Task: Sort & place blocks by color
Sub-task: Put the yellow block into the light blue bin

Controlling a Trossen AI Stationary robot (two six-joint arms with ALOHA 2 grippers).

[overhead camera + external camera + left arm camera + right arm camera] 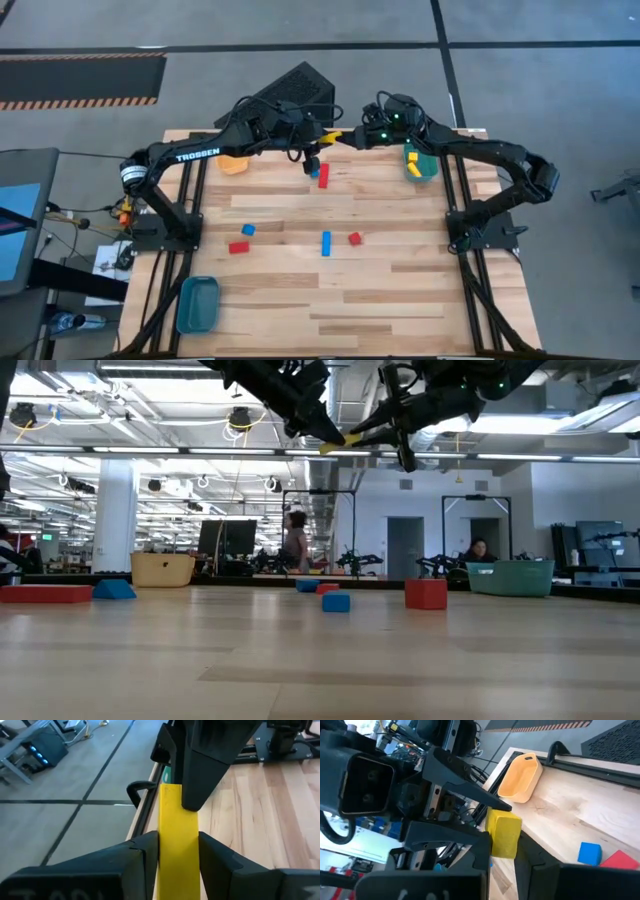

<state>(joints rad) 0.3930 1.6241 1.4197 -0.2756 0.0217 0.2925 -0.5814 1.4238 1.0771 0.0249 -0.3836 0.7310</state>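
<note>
A yellow bar block (332,135) hangs in the air over the table's far middle, between my two grippers. My left gripper (178,837) comes from the table's left and is shut on one end of the bar. My right gripper (502,847) comes from the table's right and is shut on the other end. The low view shows the bar (341,440) high above the table. Red and blue blocks lie flat on the wood: a red one (323,176) and a blue one (313,172) under the grippers, and several more (326,243) nearer the middle. My left gripper pinches the yellow bar's two long sides (177,847) between its two fingers, at the end nearer the table's left. The fingers lie along the bar, which runs on past their tips, clear of the table. My right gripper pinches the bar's other end (504,827) between its two fingers, coming from the table's right and roughly level. One finger (200,775) lies over the bar's far end in the left wrist view. The bar is clear of the table.
An orange bin (233,163) stands at the far left, and a green bin (428,170) at the far right holds yellow blocks. A blue bin (197,303) stands at the near left. The near right part of the table is bare wood.
</note>
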